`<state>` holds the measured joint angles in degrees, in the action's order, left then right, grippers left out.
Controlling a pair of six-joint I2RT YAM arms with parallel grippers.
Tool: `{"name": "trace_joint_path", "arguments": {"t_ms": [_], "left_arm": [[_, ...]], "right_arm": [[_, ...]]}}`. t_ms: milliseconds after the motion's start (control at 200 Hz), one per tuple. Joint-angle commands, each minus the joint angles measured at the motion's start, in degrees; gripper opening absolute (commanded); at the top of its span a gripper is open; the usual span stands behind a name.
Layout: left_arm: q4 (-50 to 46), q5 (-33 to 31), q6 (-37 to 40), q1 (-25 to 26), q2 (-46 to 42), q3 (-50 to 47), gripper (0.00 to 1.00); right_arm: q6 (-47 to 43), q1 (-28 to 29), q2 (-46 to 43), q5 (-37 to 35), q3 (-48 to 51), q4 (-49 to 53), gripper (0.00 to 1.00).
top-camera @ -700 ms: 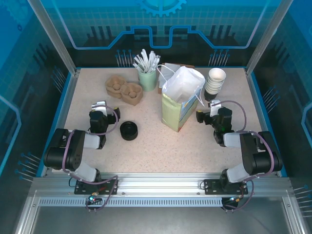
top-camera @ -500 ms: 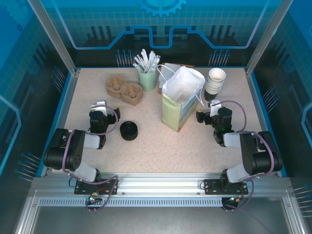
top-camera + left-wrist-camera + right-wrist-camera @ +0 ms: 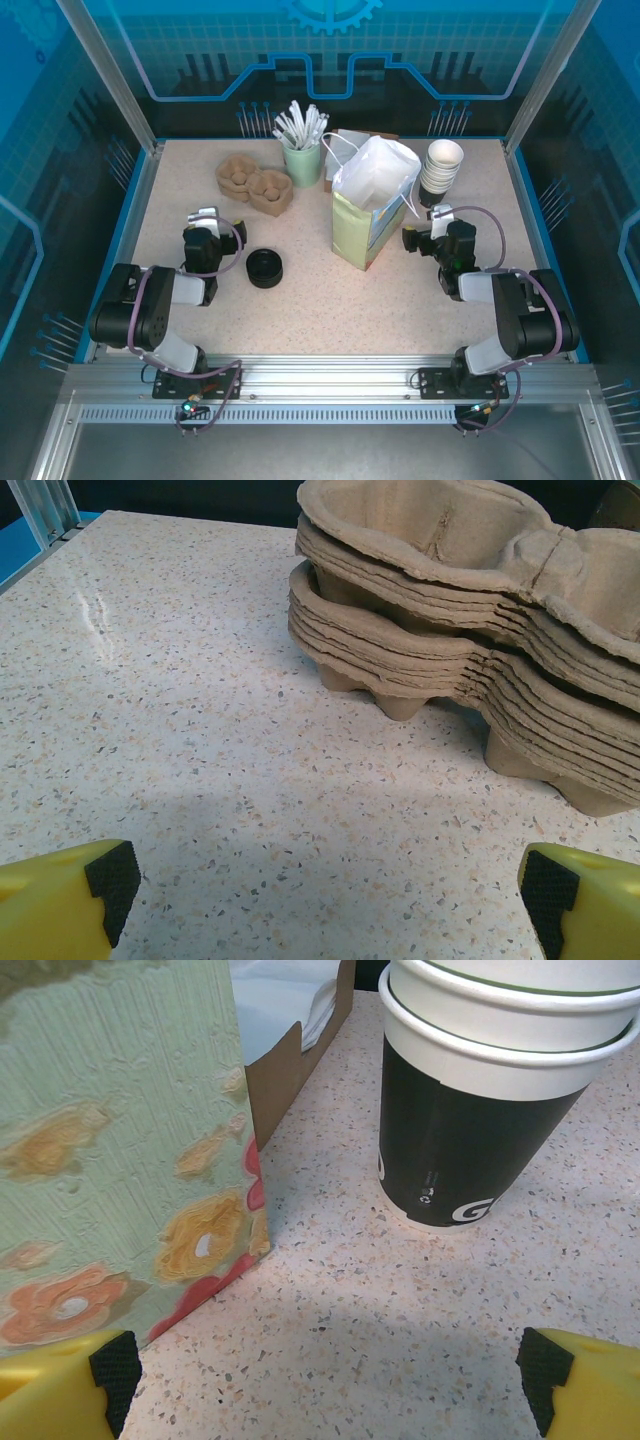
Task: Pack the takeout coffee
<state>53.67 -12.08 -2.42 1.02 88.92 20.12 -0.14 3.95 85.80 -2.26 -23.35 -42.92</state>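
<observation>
A stack of black-and-white paper cups (image 3: pixel 440 170) (image 3: pixel 480 1090) stands at the back right. A green floral bag with a white lining (image 3: pixel 372 205) (image 3: pixel 120 1150) stands open mid-table. Stacked brown pulp cup carriers (image 3: pixel 255 183) (image 3: pixel 460 630) lie at the back left. A stack of black lids (image 3: pixel 265 267) sits in front of them. My left gripper (image 3: pixel 204 222) (image 3: pixel 325 890) hovers low over the table, open and empty, facing the carriers. My right gripper (image 3: pixel 428 222) (image 3: pixel 325 1370) is open and empty too, low between the bag and the cups.
A green cup of white stirrers (image 3: pixel 302 150) stands at the back centre. A brown napkin box (image 3: pixel 345 142) (image 3: pixel 300 1030) sits behind the bag. Blue walls and metal posts ring the speckled table (image 3: pixel 330 300).
</observation>
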Motion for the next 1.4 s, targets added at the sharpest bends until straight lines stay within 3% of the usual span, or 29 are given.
{"name": "trace_joint_path", "arguments": {"t_ms": [0,145,235,380,485,645,800,986,1211,1396], "left_arm": [[-2.0,1.5,1.9,0.5,-4.3,0.3,0.99],[-17.2,-2.7,0.0,1.3,-16.0,2.1,0.99],[-28.9,-10.2,-2.3,3.4,-23.9,5.1,0.99],[-46.2,-13.8,-7.1,5.4,-35.3,11.8,0.99],[-61.9,-17.7,-13.9,5.7,-39.0,20.0,0.99],[-78.5,-16.9,-18.1,5.7,-39.7,31.3,0.99],[-88.3,-10.8,-23.0,5.7,-39.0,38.3,0.99],[-93.5,-1.5,-23.9,5.7,-35.5,42.6,0.99],[-94.2,5.6,-21.5,5.7,-31.0,45.3,0.99],[-95.5,5.7,-21.1,5.7,-27.2,47.5,0.99]], "right_arm": [[-1.4,-0.4,-1.3,1.2,-0.9,0.1,1.00],[0.3,0.2,-8.6,-3.6,-1.4,8.0,1.00],[0.8,0.1,-12.6,-5.3,-4.0,18.4,1.00],[4.5,-0.3,-20.0,-8.3,-4.3,26.9,1.00],[14.0,-1.9,-24.7,-13.3,-10.1,43.0,1.00],[24.8,-7.1,-26.5,-9.6,-23.7,67.1,1.00],[25.2,-8.9,-22.6,-2.6,-38.1,77.7,1.00],[26.9,-8.9,-10.0,0.4,-55.8,86.9,0.98],[27.9,-8.8,4.3,-0.9,-72.3,93.4,0.87],[28.2,-8.7,12.2,-4.6,-79.4,94.6,0.81]]}}
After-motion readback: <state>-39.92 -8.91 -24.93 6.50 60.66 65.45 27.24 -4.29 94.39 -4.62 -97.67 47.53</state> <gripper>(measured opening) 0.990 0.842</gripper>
